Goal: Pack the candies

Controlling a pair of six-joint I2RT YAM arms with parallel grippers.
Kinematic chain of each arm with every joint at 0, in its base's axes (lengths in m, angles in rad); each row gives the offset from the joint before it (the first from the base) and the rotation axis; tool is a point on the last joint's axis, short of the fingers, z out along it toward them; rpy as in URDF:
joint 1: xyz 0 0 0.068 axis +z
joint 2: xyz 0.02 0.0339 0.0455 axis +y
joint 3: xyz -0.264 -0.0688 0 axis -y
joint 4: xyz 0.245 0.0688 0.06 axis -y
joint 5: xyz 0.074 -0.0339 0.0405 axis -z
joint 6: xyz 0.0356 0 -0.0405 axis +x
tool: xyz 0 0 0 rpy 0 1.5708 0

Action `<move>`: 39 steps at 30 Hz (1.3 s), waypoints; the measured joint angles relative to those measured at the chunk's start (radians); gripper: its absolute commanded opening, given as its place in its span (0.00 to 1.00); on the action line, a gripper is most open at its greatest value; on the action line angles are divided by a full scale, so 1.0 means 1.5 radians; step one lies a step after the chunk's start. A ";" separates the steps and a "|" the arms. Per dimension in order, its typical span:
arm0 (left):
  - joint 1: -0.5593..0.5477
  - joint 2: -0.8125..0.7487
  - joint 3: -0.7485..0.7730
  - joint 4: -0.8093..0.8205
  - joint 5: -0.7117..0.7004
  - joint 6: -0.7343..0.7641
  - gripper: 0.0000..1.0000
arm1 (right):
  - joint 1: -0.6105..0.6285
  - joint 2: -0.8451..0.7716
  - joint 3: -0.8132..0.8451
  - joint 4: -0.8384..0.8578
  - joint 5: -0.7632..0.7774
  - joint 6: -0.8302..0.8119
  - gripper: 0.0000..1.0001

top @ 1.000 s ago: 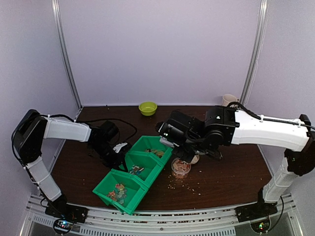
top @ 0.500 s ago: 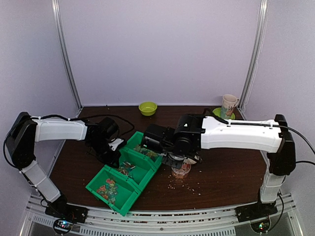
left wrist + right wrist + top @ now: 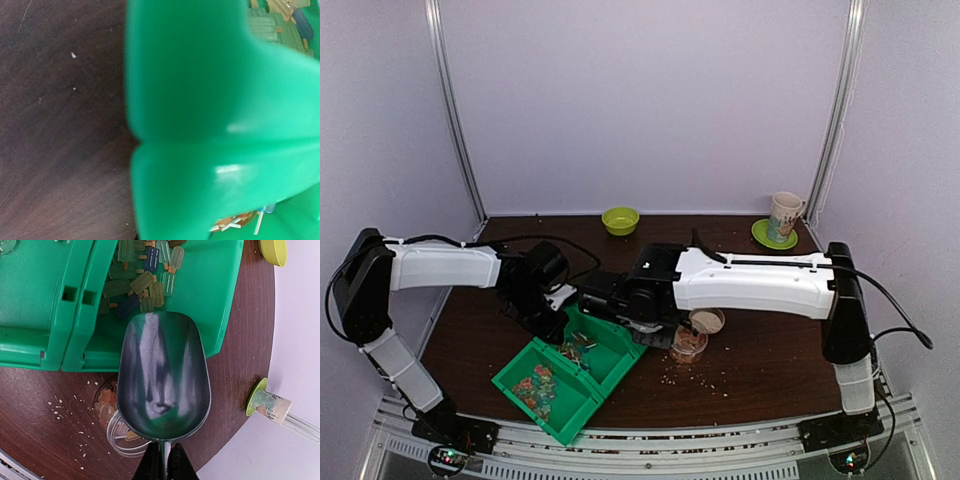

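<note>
2 compartments of the joined green bins (image 3: 585,405) lie open to the top view, and it alone shows both arms at once: the left gripper (image 3: 558,318) sits at the bins' far-left rim, while the right arm stretches across the table (image 3: 770,340) and covers the farthest part of the bins. The left wrist view is filled by a blurred green bin wall (image 3: 200,100) pressed close to the lens, with its own fingers out of sight; that gripper is closed tight, pinching the wall. The right wrist view best shows the scoop (image 3: 162,375), a shiny metal one with nothing in it, its thin handle nipped between the pressed-together fingers of the right gripper (image 3: 163,462) and its mouth hanging over a bin compartment. The candies (image 3: 536,384) form a jumbled heap of orange, red and green in the nearest compartment, with a smaller scatter in the next. From the right wrist they look like small lolly-shaped pieces in green, dark blue and gold (image 3: 142,280), lying loose on the bin floor just beyond the scoop's lip. A clear cup (image 3: 688,345) stands just beside the bins holding orange pieces, with pale crumbs (image 3: 705,378) near it. At the far edge are a green bowl (image 3: 620,220) and a mug (image 3: 784,213) on a green saucer (image 3: 772,238).
</note>
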 measured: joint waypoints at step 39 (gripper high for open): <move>-0.006 -0.036 -0.014 -0.055 -0.011 -0.015 0.00 | -0.099 0.071 -0.009 0.305 -0.287 0.048 0.00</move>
